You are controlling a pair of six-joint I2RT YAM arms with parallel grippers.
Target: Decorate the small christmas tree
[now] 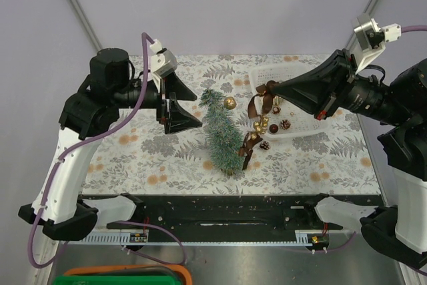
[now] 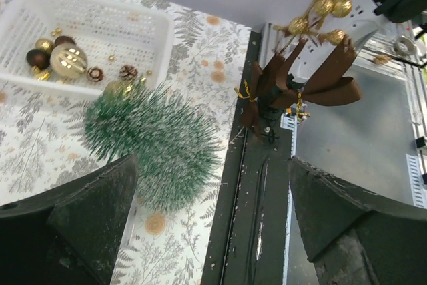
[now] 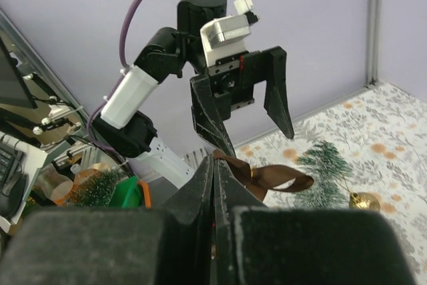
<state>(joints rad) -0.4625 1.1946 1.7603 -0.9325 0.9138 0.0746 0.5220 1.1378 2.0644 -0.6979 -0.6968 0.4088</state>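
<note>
Small christmas tree (image 1: 222, 137) stands mid-counter (image 1: 133, 158), just beside the white basket (image 1: 303, 133). My right hand (image 1: 275, 89) is clamped on a brown bow (image 1: 254, 107), and my left hand (image 1: 193, 111) gapes empty next to the tree. My worry: dangling ribbon snags the bristles and tips it.

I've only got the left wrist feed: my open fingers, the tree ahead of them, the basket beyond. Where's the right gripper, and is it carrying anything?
Observer: The right gripper is shut on a brown bow. From overhead it sits over the left end of the white basket.
Operator: And my own gripper, how does it sit against the tree?
Observer: Overhead, the left gripper is on the left side of the small christmas tree, level with its upper half. It is close, but I see no contact.
</note>
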